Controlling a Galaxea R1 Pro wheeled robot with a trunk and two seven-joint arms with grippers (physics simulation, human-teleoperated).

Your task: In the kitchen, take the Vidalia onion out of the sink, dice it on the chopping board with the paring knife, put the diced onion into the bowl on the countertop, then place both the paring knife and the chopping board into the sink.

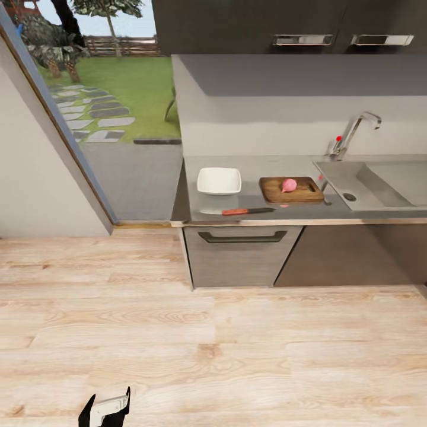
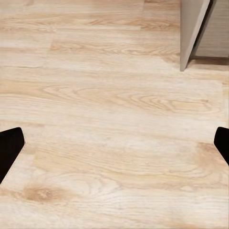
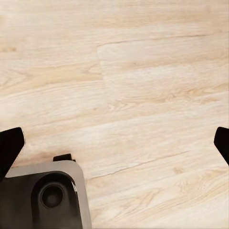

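The robot stands back from the counter [image 1: 255, 204], w/ a wide strip of wood floor [image 1: 213, 344] between them. The onion [image 1: 289, 185] is already out of the sink [image 1: 379, 190] & sits whole on the board [image 1: 274, 191], near its middle. So step one looks done. The onion looks uncut, no bits I can see, so dicing is still to do. The knife [image 1: 248, 211] lies flat on the counter just in front of the board, near the front edge, red handle to the left & dark blade to the right. No hand is on it. The bowl [image 1: 219, 181] is just left of the board, white & seems to have nothing in it. The sink is to the right of the board, w/ the tap [image 1: 356, 133] behind it; I see no things in the basin. Still left, I'd say: roll up close, grab the knife, chop, move the bits to the bowl, then put knife & board in the sink. Most of the job is still ahead. The left gripper [image 2: 114, 148] hangs over bare floor, fingers spread wide apart w/ nothing between them. The right gripper [image 3: 114, 148] is the same, spread wide & holding nothing, w/ a dark bit of the robot's base [image 3: 47, 195] under it.
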